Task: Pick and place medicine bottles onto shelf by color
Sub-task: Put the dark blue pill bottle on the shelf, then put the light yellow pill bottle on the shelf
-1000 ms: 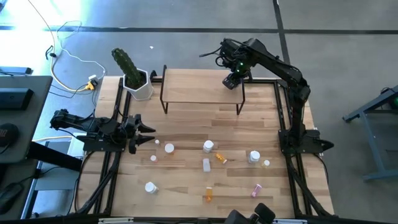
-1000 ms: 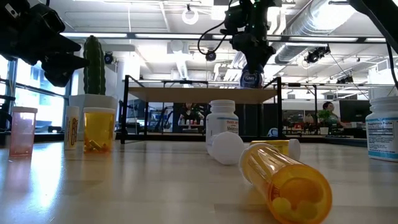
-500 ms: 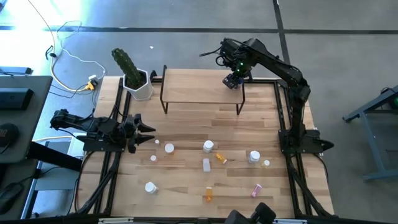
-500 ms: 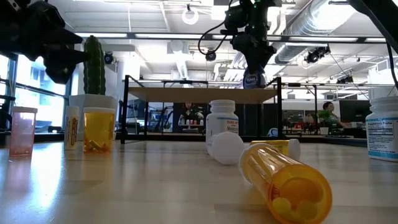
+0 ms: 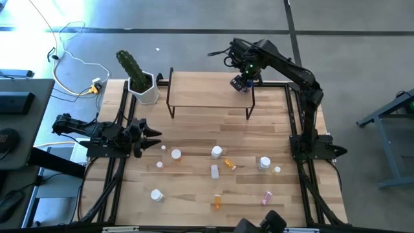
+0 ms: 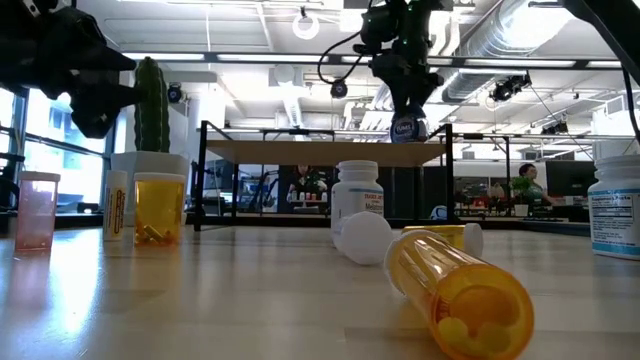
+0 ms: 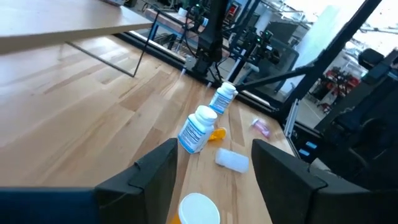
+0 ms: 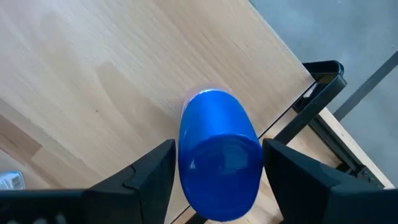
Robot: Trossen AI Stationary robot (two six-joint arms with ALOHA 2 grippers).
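My right end effector (image 5: 241, 83), arm reaching out over the shelf (image 5: 207, 94) corner, pinches the blue bottle (image 8: 217, 155) just above its board; left end effector (image 5: 150, 138) waits spread, white bottles (image 7: 197, 129) ahead on the bench (image 5: 194, 188).

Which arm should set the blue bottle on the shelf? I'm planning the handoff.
Right: its pincer holds the blue bottle over the shelf corner. The left pincer waits open, far off.

Right gripper (image 5: 242, 83) extended near the table's far right corner, jaws clamped; left gripper (image 5: 154, 139) waits at left edge, jaws apart.
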